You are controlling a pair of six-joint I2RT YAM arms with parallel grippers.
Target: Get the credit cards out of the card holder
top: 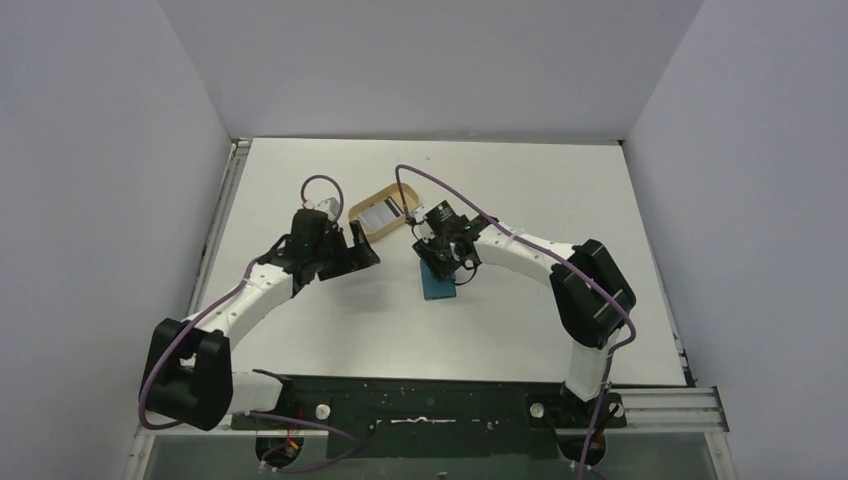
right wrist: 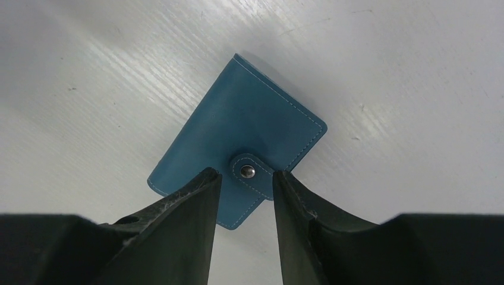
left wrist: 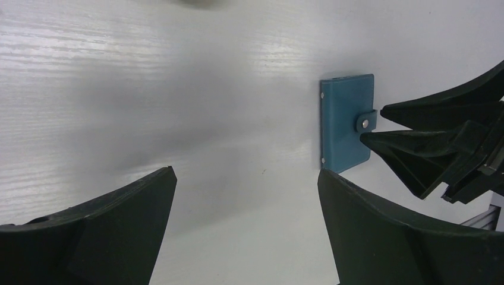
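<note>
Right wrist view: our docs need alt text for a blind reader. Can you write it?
A closed teal card holder lies flat on the white table, its snap tab fastened. The right claw straddles the tab, fingers close but not clearly pinching it.

Bare table around the card holder; right tool at its tab edge, tan tray beyond.

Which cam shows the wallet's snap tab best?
Right wrist: snap tab large and sharp, between the right gripper's fingers. Left wrist: small, at the wallet's edge. Top: wallet tiny, tab not visible.
</note>
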